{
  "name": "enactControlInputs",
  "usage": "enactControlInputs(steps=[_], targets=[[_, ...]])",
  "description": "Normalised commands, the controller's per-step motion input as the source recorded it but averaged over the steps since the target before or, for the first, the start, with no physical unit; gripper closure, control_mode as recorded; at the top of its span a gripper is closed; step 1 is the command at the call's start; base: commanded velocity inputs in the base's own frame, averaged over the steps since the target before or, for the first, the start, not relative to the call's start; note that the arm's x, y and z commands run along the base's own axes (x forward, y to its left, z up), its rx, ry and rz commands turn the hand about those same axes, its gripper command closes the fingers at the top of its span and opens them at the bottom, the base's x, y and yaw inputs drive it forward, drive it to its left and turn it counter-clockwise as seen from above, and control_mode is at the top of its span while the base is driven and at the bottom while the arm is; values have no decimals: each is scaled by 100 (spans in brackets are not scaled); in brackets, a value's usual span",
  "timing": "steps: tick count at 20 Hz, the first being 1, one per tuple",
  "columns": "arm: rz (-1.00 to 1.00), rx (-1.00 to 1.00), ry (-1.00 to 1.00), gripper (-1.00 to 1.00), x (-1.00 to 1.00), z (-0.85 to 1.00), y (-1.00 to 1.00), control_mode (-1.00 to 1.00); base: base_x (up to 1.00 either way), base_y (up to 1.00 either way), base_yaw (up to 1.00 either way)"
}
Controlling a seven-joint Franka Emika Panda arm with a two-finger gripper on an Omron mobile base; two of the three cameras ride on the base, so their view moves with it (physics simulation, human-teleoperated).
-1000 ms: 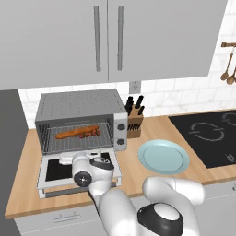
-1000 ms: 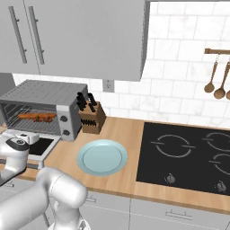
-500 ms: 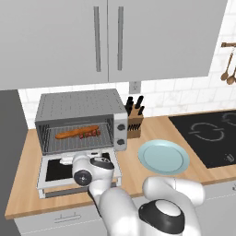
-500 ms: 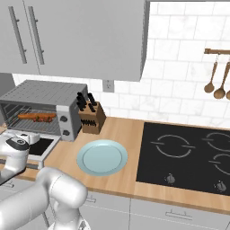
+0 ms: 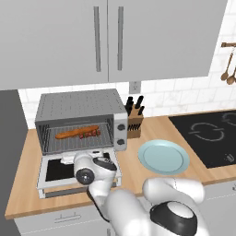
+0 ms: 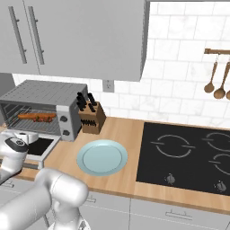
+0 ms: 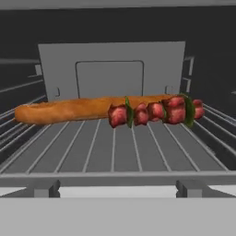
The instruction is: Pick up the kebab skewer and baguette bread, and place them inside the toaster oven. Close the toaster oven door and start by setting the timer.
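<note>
The toaster oven point(image 5: 80, 122) is sitting at the left end of the wooden counter point(image 5: 133, 156) against the tiled wall, with its toaster oven door point(image 5: 60, 171) lying dropped open toward the counter's front edge. The baguette bread point(image 7: 69, 109) is lying across the wire rack point(image 7: 115, 152) inside, and the kebab skewer point(image 7: 154, 110) is resting just in front of its right half, touching or overlapping it. A knife block point(image 5: 134, 120) is standing just beside the oven's right wall, and a light blue plate point(image 5: 163, 156) is sitting near the front edge, between the oven and the black cooktop point(image 5: 209, 138). The arm's wrist is hanging over the open door, covering part of the glass. The fingertips are hidden, so I cannot tell how wide the gripper is standing.
</note>
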Motion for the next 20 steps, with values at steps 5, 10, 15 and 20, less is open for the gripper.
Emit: enactControlInputs(steps=[5,10,15,20], targets=[[0,-5,9,-100,-15,45,0,-100,0,0,0],[0,-7,12,-100,-4,5,4,-100,0,0,0],[0,-3,19,-100,0,0,5,-100,0,0,0],[0,-1,14,-100,0,0,2,-100,0,0,0]])
